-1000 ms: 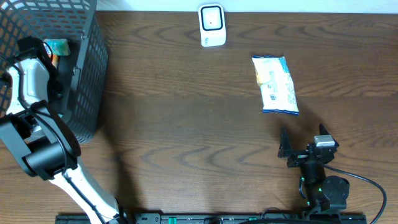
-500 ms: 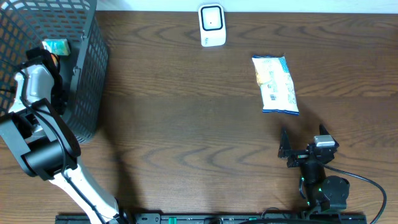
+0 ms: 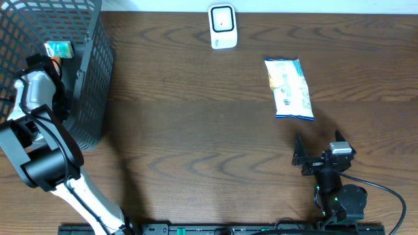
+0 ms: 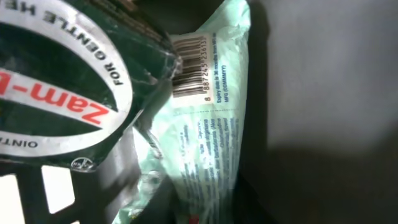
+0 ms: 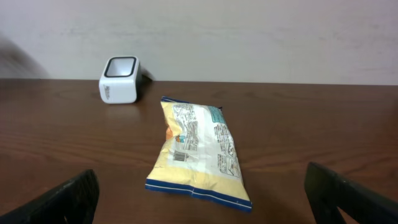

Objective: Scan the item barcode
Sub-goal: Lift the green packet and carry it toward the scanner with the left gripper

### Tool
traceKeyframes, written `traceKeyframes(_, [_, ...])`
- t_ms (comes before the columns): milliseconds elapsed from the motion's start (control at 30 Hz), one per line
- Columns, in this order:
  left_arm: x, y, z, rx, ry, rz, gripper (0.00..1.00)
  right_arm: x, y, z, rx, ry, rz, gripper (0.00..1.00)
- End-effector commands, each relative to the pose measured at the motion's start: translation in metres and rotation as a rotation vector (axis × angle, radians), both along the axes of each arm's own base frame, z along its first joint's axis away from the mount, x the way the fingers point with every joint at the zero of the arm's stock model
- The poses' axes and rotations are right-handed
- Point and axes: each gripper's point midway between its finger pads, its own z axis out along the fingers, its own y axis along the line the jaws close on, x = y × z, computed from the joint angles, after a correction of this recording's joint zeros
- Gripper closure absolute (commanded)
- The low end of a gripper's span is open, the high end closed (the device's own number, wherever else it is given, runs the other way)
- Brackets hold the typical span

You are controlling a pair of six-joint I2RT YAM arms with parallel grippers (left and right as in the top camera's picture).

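Looking down from overhead: finding the left gripper [image 3: 47, 64] sunk inside the black mesh basket [image 3: 91, 78] at the left edge of the table [image 3: 196, 143], just beside a pale green packet [image 3: 57, 49] lying in there. Reading its jaws as clenched, yet not managing to tell whether anything is caught between them. Noting the white scanner [image 3: 222, 27] standing at the far edge, well apart from the basket, and a yellow-and-white snack packet [image 3: 289, 88] lying flat to its right. Spotting the right gripper [image 3: 319, 149] near the front edge, just short of that snack packet, jaws spread wide and gripping nothing.

Peering through the left wrist camera: facing a dark green packet [image 4: 62, 81] with a white oval label at very close range, overlapping the pale green packet [image 4: 205, 137] – the barcode [image 4: 189, 53] showing near the pale one's upper end, turned toward the lens. Catching the blurred dark fingertips at the bottom of this frame.

Looking along the table from the right wrist: seeing the snack packet [image 5: 196, 149] lying print-side up between the two dark fingers [image 5: 68, 199], apart from both – and the scanner [image 5: 119, 79] standing beyond it to the left, near the pale wall.
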Motion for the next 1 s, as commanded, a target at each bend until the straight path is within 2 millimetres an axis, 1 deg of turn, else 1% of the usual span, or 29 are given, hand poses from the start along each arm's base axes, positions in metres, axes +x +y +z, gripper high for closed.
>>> traceKeyframes(0, [-0.001,-0.017,-0.018,-0.101,-0.007,0.004,0.92,0.0,0.002,0.0,-0.011,-0.001,0.01,0.01])
traceKeyframes(100, [0.009,-0.013,-0.002,-0.088,-0.033,-0.055,0.92,0.0,0.002,0.0,-0.011,-0.001,0.01,0.01])
traceKeyframes(167, [0.018,-0.01,0.016,-0.066,-0.07,-0.09,0.93,0.0,0.002,0.0,-0.011,-0.001,0.01,0.01])
traceKeyframes(233, [0.028,-0.008,0.043,-0.034,-0.137,-0.102,0.93,0.0,0.002,0.0,-0.011,-0.001,0.01,0.01])
traceKeyframes(300, [0.041,-0.011,0.07,-0.022,-0.24,-0.125,0.93,0.0,0.002,0.0,-0.011,-0.001,0.01,0.01])
traceKeyframes(400, [0.069,-0.022,0.116,-0.032,-0.435,-0.229,0.93,0.0,0.002,0.0,-0.011,-0.001,0.01,0.01])
traceKeyframes(467, [0.084,-0.031,0.152,-0.033,-0.574,-0.296,0.92,0.0,0.002,0.0,-0.011,-0.001,0.01,0.01])
traceKeyframes(533, [0.091,-0.038,0.181,-0.023,-0.676,-0.33,0.93,0.0,0.002,0.0,-0.011,-0.001,0.01,0.01])
traceKeyframes(600, [0.094,-0.044,0.211,-0.007,-0.764,-0.362,0.93,0.0,0.002,0.0,-0.011,-0.001,0.01,0.01])
traceKeyframes(667, [0.094,-0.054,0.234,-0.015,-0.836,-0.397,0.93,0.0,0.002,0.0,-0.011,-0.001,0.01,0.01])
traceKeyframes(733, [0.095,-0.07,0.255,-0.051,-0.911,-0.453,0.93,0.0,0.002,0.0,-0.011,-0.001,0.01,0.01])
traceKeyframes(800, [0.097,-0.088,0.271,-0.084,-0.959,-0.564,0.92,0.0,0.002,0.0,-0.011,-0.001,0.01,0.01])
traceKeyframes(900, [0.1,-0.128,0.297,-0.17,-1.057,-0.819,0.93,0.0,0.002,0.0,-0.011,-0.001,0.01,0.01])
traceKeyframes(967, [0.098,-0.16,0.316,-0.243,-1.135,-1.022,0.93,0.0,0.002,0.0,-0.011,-0.001,0.01,0.01])
